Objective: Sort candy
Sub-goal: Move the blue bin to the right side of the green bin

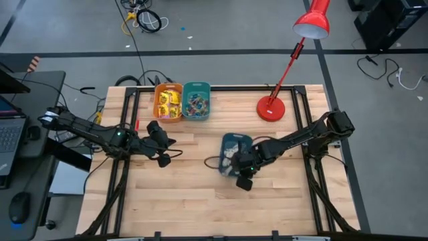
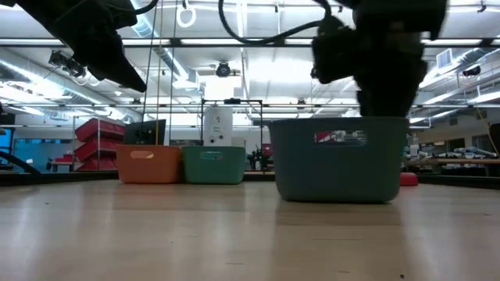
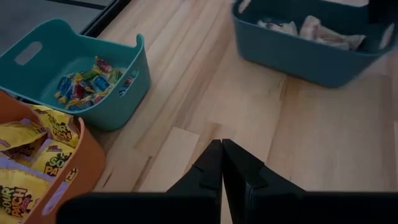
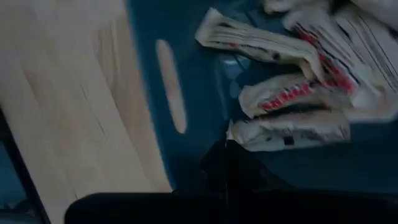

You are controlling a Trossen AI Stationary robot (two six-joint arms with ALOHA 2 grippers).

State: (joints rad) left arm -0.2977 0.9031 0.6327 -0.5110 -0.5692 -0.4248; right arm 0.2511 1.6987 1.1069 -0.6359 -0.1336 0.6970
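Wooden planks are filling most of my overhead feed, and the counter [image 1: 200,201] is carrying three bins right now. I'm seeing the orange bin [image 1: 168,102] sitting touching the teal bin [image 1: 196,100] near the far edge, with the yellow packets [image 3: 25,158] with dark print piling up in the orange one and the tiny blue, red and orange pieces [image 3: 87,84] lying in the teal one. A darker blue bin [image 1: 235,152] is standing well apart from those two, closer to the middle, and it's holding the pale stick-shaped pieces [image 4: 289,127], whitish wrappers with red and dark print. My right end effector [image 1: 244,175] is hanging at the near side of that blue bin, fingers pinched fully together on nothing, with the pale sticks showing just past its tips in the wrist feed. My left end effector [image 3: 222,163] is hovering above bare wood, off to the left of the blue bin and nearer than the orange and teal pair, and its fingers are pressing together too, nothing between them. A red desk lamp [image 1: 271,107] is standing on the far right part of the counter, its shade reaching out over the floor beyond. From the low camera the blue bin is looking biggest, with the orange and teal ones sitting side by side further back.
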